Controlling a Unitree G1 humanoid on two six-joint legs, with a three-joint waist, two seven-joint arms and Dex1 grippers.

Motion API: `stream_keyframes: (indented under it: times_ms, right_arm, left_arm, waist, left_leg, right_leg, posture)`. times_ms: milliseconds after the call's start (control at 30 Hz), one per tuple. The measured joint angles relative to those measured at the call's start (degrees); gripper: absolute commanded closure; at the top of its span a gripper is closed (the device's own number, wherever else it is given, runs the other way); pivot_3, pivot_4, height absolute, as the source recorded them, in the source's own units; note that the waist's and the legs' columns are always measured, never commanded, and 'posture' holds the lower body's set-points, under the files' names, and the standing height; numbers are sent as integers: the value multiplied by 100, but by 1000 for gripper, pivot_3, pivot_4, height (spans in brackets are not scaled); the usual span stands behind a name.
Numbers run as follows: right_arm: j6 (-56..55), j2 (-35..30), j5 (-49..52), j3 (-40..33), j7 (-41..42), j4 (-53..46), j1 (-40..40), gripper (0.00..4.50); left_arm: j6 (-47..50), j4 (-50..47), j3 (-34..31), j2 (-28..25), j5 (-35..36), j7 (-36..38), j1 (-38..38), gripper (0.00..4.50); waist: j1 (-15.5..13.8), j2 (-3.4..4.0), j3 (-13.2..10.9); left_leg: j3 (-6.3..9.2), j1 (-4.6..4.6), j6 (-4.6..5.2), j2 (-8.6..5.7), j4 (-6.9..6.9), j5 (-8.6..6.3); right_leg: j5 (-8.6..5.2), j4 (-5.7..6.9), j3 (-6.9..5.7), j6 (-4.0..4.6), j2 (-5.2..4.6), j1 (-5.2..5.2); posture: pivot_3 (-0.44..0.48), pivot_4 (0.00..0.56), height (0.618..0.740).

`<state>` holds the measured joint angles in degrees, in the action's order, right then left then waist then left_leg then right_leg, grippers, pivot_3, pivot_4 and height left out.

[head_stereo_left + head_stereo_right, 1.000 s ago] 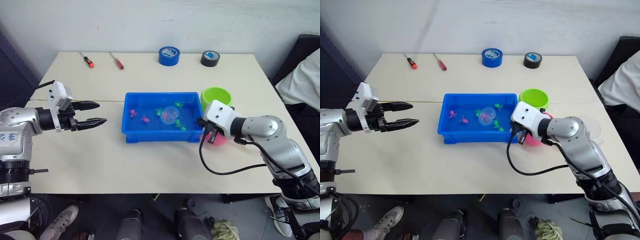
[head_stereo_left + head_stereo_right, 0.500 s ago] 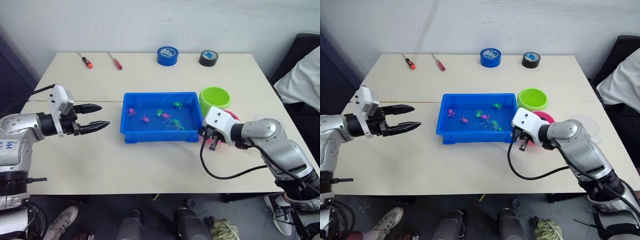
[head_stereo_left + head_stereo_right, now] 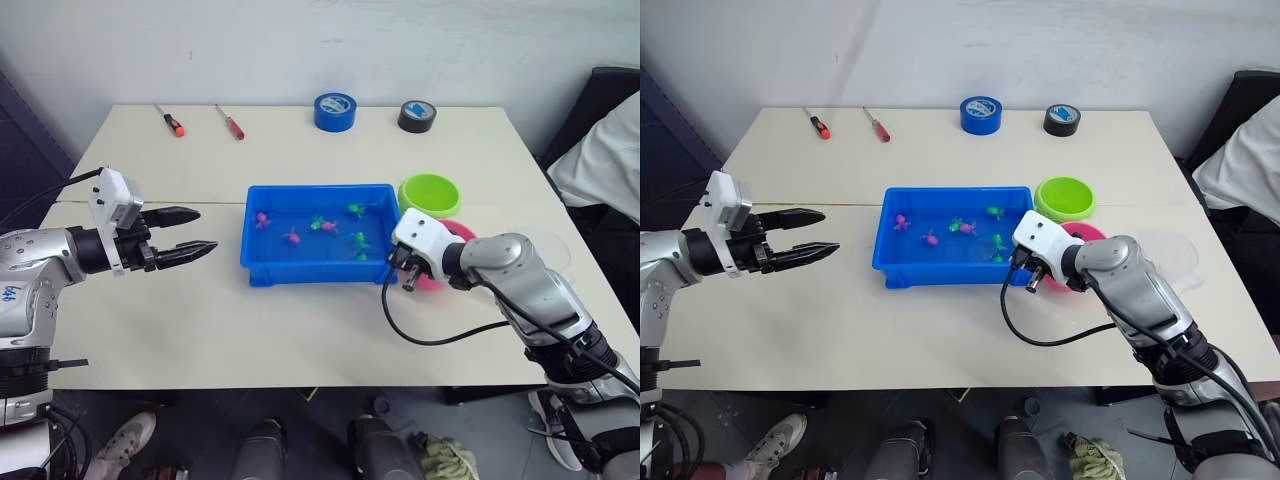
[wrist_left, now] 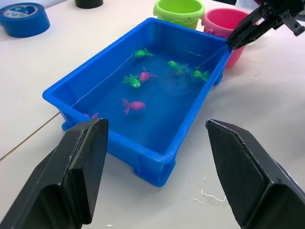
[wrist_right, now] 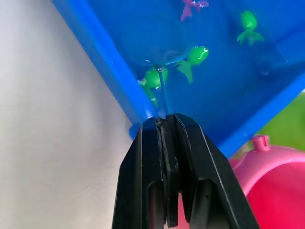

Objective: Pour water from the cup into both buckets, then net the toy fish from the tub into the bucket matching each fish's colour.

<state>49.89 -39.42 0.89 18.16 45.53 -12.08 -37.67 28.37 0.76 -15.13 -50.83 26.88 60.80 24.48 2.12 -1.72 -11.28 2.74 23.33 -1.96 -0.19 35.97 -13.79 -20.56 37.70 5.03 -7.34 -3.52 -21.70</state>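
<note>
Table (image 3: 300, 320): beige, carries the blue tub (image 3: 262, 270).
Right gripper (image 5: 167, 125): jaws closed on the net (image 5: 162, 83) handle, hoop among green fish (image 5: 196, 55).
Left gripper (image 3: 195, 230): jaws open, well apart from the tub.

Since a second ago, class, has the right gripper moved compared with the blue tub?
Yes. The right gripper, shut on the net's stick, has moved down at the tub's near right corner, beside the pink bucket.

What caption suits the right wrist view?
Right gripper shut on the net's thin handle, hoop dipped among green fish in the blue tub.
</note>
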Motion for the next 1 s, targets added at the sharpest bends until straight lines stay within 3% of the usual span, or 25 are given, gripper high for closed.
stream_keyframes:
  times_ms: [700, 1000]
  right_arm:
    - [-758, 1794, -129, -222, -1020, 2044, -736, 4500]
    - [-816, 1876, 7, -520, -1093, 2090, -790, 4500]
  left_arm:
    - [310, -471, -360, -191, 162, -197, -346, 917]
    - [344, -468, -408, -213, 194, -199, -355, 917]
  waist:
    - [129, 0, 0]
    - [130, 0, 0]
  left_leg:
    - [-2, -1, -2, 0, -16, 1]
    - [-4, 0, -4, 0, -29, 2]
  right_leg:
    - [0, -1, 1, 0, 1, -10]
    - [0, -2, 3, 0, 1, -20]
  posture:
    - [0, 150, 734]
    - [0, 150, 734]
